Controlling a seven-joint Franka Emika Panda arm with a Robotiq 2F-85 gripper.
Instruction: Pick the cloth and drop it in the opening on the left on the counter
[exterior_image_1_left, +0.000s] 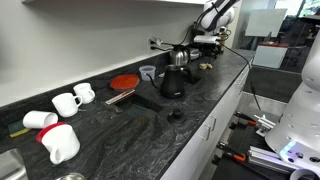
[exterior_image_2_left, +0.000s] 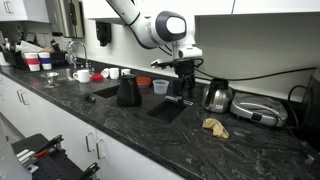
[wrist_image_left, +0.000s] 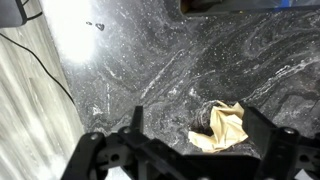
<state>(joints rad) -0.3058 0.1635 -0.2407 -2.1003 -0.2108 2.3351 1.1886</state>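
Note:
The cloth (wrist_image_left: 222, 125) is a crumpled tan rag lying on the dark marbled counter. In the wrist view it sits low in the frame between my two black fingers, nearer the right one. My gripper (wrist_image_left: 197, 128) is open and empty, above the cloth and not touching it. In an exterior view the cloth (exterior_image_2_left: 215, 126) lies in front of a silver kettle (exterior_image_2_left: 218, 96), and my gripper (exterior_image_2_left: 184, 94) hangs above the counter just left of it. A dark square opening (exterior_image_2_left: 165, 110) is set in the counter below the gripper. A second one (exterior_image_2_left: 105, 92) lies further left.
A black jug (exterior_image_2_left: 128, 91) stands between the two openings. A grey flat appliance (exterior_image_2_left: 262, 111) sits right of the kettle. White mugs (exterior_image_1_left: 68, 101), a red plate (exterior_image_1_left: 123, 82) and a small cup (exterior_image_1_left: 148, 72) stand along the counter. The counter edge (wrist_image_left: 70, 90) drops to the floor.

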